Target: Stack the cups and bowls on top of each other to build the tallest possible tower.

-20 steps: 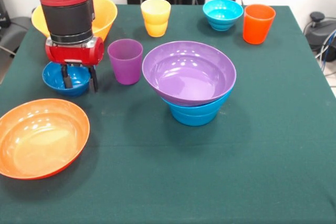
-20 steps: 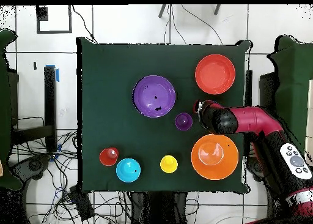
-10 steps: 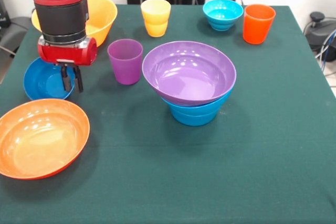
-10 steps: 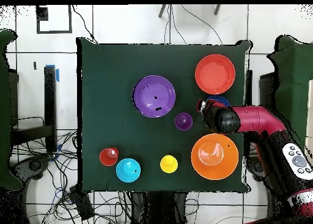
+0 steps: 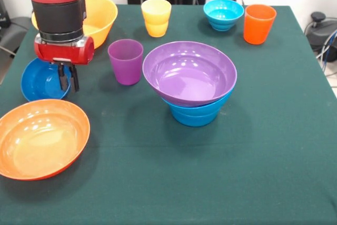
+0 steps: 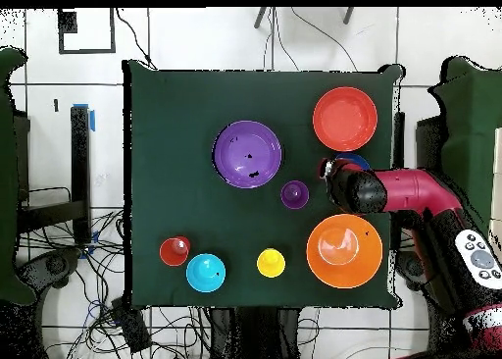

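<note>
My gripper (image 5: 69, 80) is shut on the right rim of the small dark blue bowl (image 5: 39, 80), which hangs tilted at the table's left side; in the overhead view the gripper (image 6: 326, 169) sits beside this bowl (image 6: 353, 162). The wide purple bowl (image 5: 189, 72) rests on the mid-blue bowls (image 5: 196, 113) at the centre. The purple cup (image 5: 125, 60) stands between that stack and my gripper. The wide orange bowl (image 5: 41, 138) lies front left. The large yellow bowl (image 5: 102, 14) is behind the arm. The yellow cup (image 5: 156, 17), the small cyan bowl (image 5: 223, 13) and the orange cup (image 5: 259, 23) stand along the back.
The red and black arm (image 6: 412, 193) comes in over the table's edge beside the large yellow bowl (image 6: 344, 250). The green tablecloth (image 5: 210, 172) covers the table. Cables lie on the floor around it (image 6: 69, 257).
The fingers have closed on the dark blue bowl's rim. The gripper and bowl have shifted left in the front view, and the bowl has tipped up.
</note>
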Action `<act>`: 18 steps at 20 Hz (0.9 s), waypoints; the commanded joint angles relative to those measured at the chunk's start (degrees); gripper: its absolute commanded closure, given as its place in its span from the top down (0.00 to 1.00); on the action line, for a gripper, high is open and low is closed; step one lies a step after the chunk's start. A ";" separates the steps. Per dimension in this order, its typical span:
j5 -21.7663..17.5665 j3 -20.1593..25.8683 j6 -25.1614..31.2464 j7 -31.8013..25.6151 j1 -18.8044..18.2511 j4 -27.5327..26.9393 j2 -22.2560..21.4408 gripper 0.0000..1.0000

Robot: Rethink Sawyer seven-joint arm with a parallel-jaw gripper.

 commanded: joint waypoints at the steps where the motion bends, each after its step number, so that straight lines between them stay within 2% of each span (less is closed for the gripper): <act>1: -1.85 -3.05 4.55 -8.89 3.38 1.88 -0.66 0.00; 6: 2.53 -1.54 8.10 -8.34 3.60 7.62 -8.81 0.00; 11: 8.78 0.33 11.67 -7.44 3.17 14.15 -18.45 0.00; 18: 16.27 1.51 16.24 -6.63 4.19 18.30 -26.93 0.00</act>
